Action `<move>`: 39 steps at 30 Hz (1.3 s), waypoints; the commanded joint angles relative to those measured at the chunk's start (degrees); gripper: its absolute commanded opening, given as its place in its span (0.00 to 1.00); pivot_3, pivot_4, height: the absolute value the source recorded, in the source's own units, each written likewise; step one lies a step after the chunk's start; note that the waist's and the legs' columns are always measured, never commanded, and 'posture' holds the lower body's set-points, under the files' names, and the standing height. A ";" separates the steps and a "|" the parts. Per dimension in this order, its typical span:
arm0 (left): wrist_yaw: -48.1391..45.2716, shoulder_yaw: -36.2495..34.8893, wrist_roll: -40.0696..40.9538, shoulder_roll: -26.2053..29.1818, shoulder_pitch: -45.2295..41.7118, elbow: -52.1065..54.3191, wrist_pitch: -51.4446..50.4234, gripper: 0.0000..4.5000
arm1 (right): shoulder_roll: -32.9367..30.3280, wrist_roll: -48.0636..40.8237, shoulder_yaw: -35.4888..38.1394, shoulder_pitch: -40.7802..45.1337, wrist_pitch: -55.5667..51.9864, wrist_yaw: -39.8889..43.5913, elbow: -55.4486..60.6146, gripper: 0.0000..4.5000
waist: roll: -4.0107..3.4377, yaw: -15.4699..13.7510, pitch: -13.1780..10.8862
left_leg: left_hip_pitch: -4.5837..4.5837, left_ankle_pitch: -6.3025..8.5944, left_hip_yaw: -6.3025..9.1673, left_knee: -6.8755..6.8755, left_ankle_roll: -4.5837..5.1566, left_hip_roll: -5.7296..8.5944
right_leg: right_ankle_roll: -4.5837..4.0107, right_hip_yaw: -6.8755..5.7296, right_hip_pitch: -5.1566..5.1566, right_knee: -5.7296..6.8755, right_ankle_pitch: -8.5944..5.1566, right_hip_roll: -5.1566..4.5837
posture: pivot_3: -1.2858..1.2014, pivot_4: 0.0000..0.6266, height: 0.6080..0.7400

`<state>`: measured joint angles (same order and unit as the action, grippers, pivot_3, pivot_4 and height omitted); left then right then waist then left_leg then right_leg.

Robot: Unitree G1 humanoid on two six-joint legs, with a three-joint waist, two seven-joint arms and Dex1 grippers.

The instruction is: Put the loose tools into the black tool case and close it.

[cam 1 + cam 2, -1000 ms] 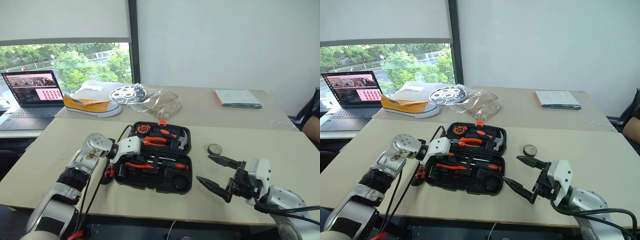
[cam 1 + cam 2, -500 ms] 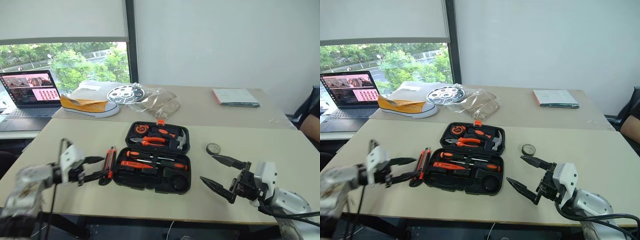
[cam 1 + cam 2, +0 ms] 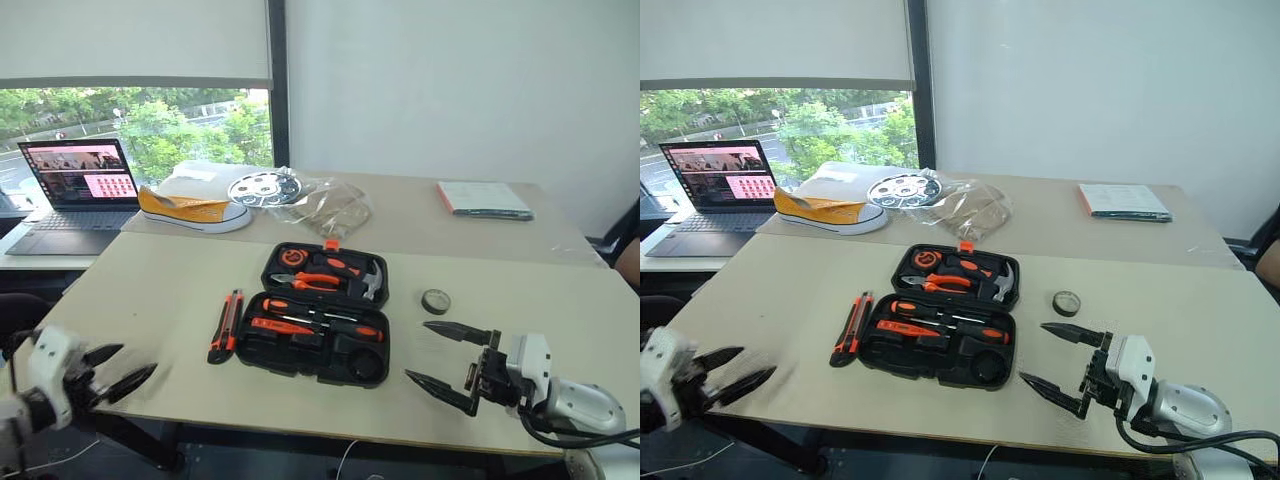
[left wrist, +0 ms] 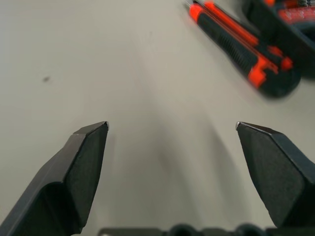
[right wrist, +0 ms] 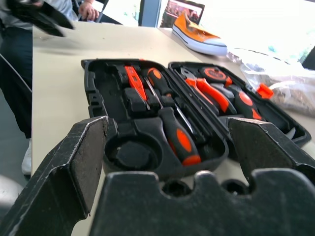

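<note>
We see no legible writing; the black tool case (image 3: pixel 322 325) lies open at centre frame, utility knife (image 3: pixel 225 325) beside it, tape roll (image 3: pixel 435 301) right; left gripper (image 3: pixel 112 371) and right gripper (image 3: pixel 448 362) both gape empty.

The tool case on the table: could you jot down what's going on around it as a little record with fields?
case: black tool case, lying open on the table
inside: screwdrivers, pliers, hammer, tape measure
left outside: utility knife, lying on the table just beside the case's left edge
right outside: tape roll, flat on the table, apart from the case
left gripper: open, empty, at the table's near left edge
right gripper: open, empty, near the case's right side
lid: not yet closed
</note>
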<state>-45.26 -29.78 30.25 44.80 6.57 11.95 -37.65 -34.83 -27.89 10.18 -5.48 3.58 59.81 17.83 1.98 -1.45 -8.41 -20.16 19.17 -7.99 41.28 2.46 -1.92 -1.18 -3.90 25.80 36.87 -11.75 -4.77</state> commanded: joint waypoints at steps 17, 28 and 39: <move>23.25 20.80 -4.96 -6.94 -25.27 -0.31 -25.59 0.99 | 0.73 -1.07 -0.65 2.66 -1.49 -3.68 2.51 1.00 | 0.01 1.05 0.02 | 0.29 -0.15 -0.07 -0.39 -0.25 0.03 | -0.10 0.19 -0.07 -0.10 -0.01 0.35 | 0.52 0.24 1.00; 19.69 26.21 -6.31 -6.02 -23.86 -3.63 -25.10 0.43 | 0.83 -1.44 -1.32 3.44 -2.22 -4.50 3.13 1.00 | -0.07 0.95 0.05 | 0.94 -0.13 -0.06 -0.52 -0.26 0.00 | -0.12 0.23 -0.66 -0.11 -0.06 0.29 | 0.52 0.24 1.00; 4.08 16.69 -6.30 2.74 -21.95 -15.08 -1.97 0.32 | 0.41 -2.07 -1.22 2.71 -3.18 -4.39 3.81 1.00 | -0.24 2.34 0.13 | 1.01 -0.25 -0.07 -0.69 -0.66 -0.35 | -0.48 0.38 -0.51 -0.06 -0.15 0.40 | 0.52 0.24 1.00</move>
<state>-36.51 -10.42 24.77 45.20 -14.85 -1.00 -46.15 -34.10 -28.41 7.84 -3.14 0.76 55.63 19.81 1.74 0.89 -8.28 -19.21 18.89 -8.04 40.58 1.76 -2.28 -1.69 -3.55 25.35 36.82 -11.91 -4.36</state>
